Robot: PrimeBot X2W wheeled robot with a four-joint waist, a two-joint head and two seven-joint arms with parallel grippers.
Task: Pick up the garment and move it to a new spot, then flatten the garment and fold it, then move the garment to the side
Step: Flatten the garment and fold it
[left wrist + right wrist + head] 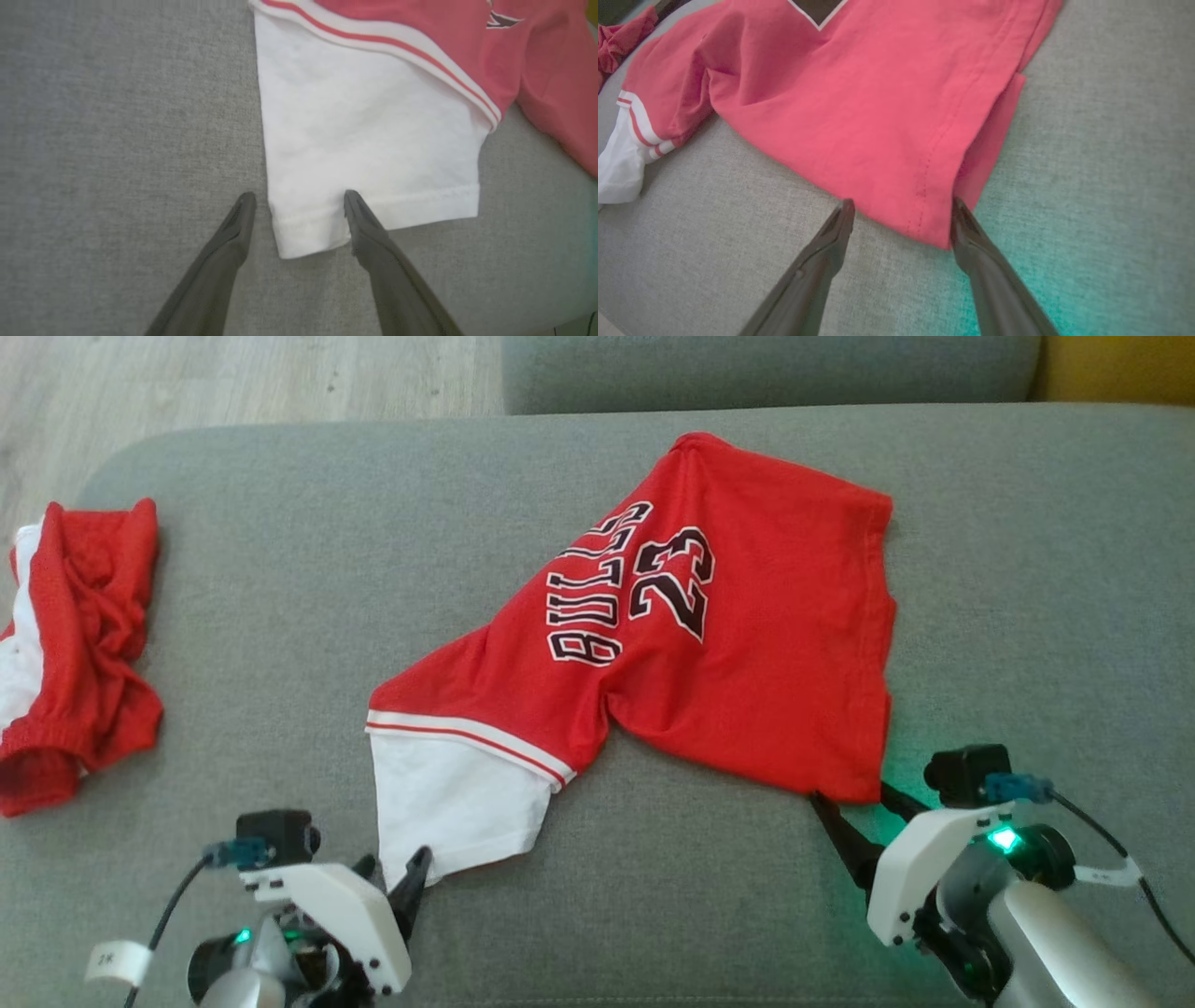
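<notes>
A red Bulls 23 jersey [709,644] with a white sleeve [448,803] lies spread on the grey sofa cushion [280,616]. My left gripper [397,877] is open at the sleeve's near hem, its fingers straddling the hem corner [308,228] in the left wrist view. Over at the jersey's near right corner [850,784], my right gripper [864,807] is open too. In the right wrist view that red corner [924,219] lies between the two fingers, and the white sleeve [619,172] shows at far left.
A second crumpled red and white garment [79,653] lies at the cushion's left end. The sofa backrest [766,369] runs along the far side. Wooden floor [233,378] is beyond the left corner. Bare grey cushion lies to the right of the jersey.
</notes>
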